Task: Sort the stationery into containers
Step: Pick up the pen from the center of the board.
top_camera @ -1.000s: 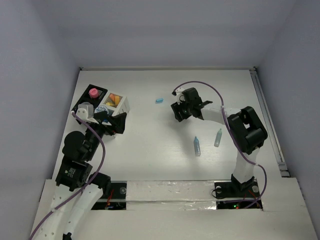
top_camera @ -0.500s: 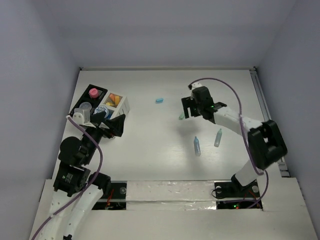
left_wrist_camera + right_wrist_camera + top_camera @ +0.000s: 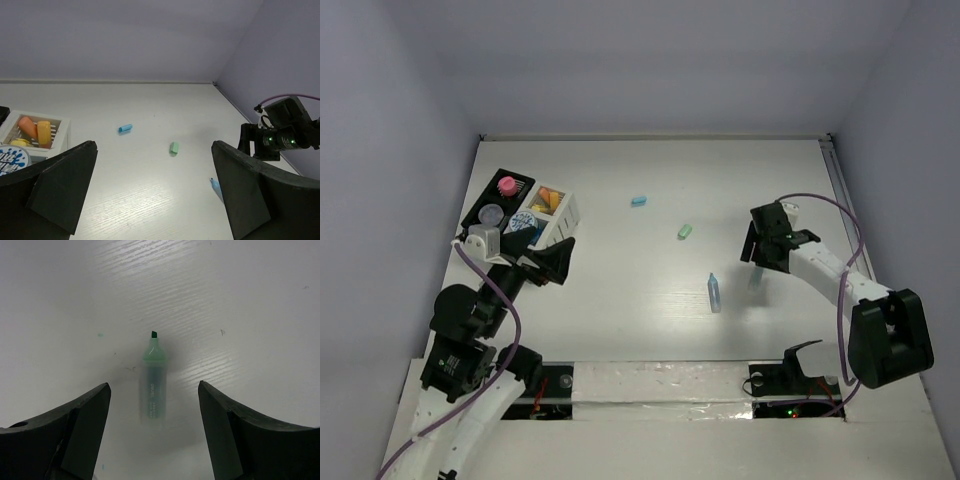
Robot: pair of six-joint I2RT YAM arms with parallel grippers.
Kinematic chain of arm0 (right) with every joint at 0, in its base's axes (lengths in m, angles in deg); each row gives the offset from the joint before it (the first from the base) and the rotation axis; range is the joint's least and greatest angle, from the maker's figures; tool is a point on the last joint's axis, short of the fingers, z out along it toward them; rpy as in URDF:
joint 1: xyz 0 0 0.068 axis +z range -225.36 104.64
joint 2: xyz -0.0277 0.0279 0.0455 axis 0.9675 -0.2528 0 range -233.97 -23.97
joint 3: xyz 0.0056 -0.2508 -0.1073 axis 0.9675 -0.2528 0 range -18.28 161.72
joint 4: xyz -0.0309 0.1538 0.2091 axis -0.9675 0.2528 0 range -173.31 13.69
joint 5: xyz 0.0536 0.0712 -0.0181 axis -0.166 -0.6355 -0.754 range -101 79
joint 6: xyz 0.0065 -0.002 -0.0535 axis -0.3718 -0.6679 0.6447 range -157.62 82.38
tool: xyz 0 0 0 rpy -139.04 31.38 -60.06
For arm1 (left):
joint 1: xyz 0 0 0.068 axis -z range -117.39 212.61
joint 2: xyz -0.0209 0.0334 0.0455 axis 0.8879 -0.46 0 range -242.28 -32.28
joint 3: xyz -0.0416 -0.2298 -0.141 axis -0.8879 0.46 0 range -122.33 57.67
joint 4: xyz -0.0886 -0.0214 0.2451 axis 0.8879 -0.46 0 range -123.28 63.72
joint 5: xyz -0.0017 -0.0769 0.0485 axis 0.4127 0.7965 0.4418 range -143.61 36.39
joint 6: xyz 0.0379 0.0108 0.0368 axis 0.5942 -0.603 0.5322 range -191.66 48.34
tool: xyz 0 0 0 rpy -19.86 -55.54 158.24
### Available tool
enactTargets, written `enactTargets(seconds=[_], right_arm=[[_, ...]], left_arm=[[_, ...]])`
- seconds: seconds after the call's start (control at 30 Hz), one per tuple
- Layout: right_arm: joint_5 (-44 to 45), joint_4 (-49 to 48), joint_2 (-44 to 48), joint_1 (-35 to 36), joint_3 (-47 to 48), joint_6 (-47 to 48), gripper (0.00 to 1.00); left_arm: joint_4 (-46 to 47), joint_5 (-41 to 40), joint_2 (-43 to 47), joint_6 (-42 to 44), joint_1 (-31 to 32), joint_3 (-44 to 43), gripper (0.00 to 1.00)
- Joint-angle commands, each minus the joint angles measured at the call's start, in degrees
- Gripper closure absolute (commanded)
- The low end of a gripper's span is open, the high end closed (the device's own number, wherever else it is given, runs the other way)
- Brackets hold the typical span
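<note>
Hanging over the white worktop (image 3: 620, 320), both my tools are empty. Nearest to me a light blue plastic marker (image 3: 714, 292) lies on the bare surface, towards my right side. Just beyond it my right tool (image 3: 756, 248) sits above a pale green translucent highlighter (image 3: 152, 385). Its jaws are spread, one black finger (image 3: 75, 425) on either side of the barrel and neither touching it. The highlighter lies flat with its dark chisel tip uncapped and pointing away from my wrist.

On my left, my left tool (image 3: 555, 262) is opened wide, close to the containers and gripping nothing.

Further out, a short green stick (image 3: 685, 231) lies alone in mid-worktop, and a short blue stick (image 3: 638, 201) lies past it, well apart. At the far left stands the small white compartmented box (image 3: 570, 212), with an orange stick (image 3: 26, 126) and a yellow stick (image 3: 44, 132) in one compartment and a round tub with a blue-splashed lid (image 3: 523, 224) on its near side. Adjoining it is the black ribbed rectangular tray (image 3: 522, 181), which holds a pink piece (image 3: 506, 185) and a grey-lidded round tub (image 3: 492, 213).
</note>
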Motion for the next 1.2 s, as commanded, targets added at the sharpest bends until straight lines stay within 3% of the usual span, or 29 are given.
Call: enactTargets(seconds=[0.0, 0.13, 0.17, 0.33, 0.43, 0.63, 0.73, 0.77, 0.87, 1.0, 1.17], right_arm=[[-0.73, 1.51, 0.04, -0.91, 0.78, -3.08, 0.23], [-4.26, 0.63, -5.41, -1.53, 1.57, -2.47, 0.32], [-4.52, 0.63, -6.2, -1.53, 2.0, -2.56, 0.39], [-6.19, -0.34, -8.84, -2.67, 3.32, -2.56, 0.43], [-8.39, -0.34, -11.48, -4.16, 3.85, -1.68, 0.5], [-11.02, -2.09, -14.73, -6.09, 4.65, 0.08, 0.64], [-11.91, -2.0, -15.88, -6.1, 5.26, 0.52, 0.82], [-12.34, -2.35, -15.53, -6.1, 5.17, 0.78, 0.92], [-14.02, -3.76, -14.04, -6.1, 4.21, 2.01, 0.99], [-12.35, -4.46, -5.98, -6.1, 3.68, 2.98, 1.0], [-18.85, -7.1, 1.7, -2.6, 6.56, 6.67, 1.0]], left_arm=[[2.23, 0.89, 0.93, 0.81, 0.91, -0.21, 0.01], [2.23, 0.89, 1.37, 0.81, 1.44, -0.12, 0.01], [2.14, 0.89, 1.37, 0.72, 1.44, -0.03, 0.01], [1.62, 0.28, -0.12, -0.24, 1.44, 0.06, 0.01], [0.12, -4.55, -0.65, -2.7, 1.44, -0.38, 0.01], [0.38, -3.95, -1.96, -4.9, 1.44, -0.03, 0.01], [0.91, -0.97, -3.37, -5.43, 1.44, 0.06, 0.01], [1.09, -0.35, -3.72, -5.43, 1.44, 0.23, 0.01], [2.13, 3.42, -5.04, -4.3, 1.44, 0.67, 0.01], [4.42, 12.91, -7.59, -3.67, 1.44, 0.94, 0.01], [7.67, 18.72, -12.24, -5.43, 1.44, 1.29, 0.01]])
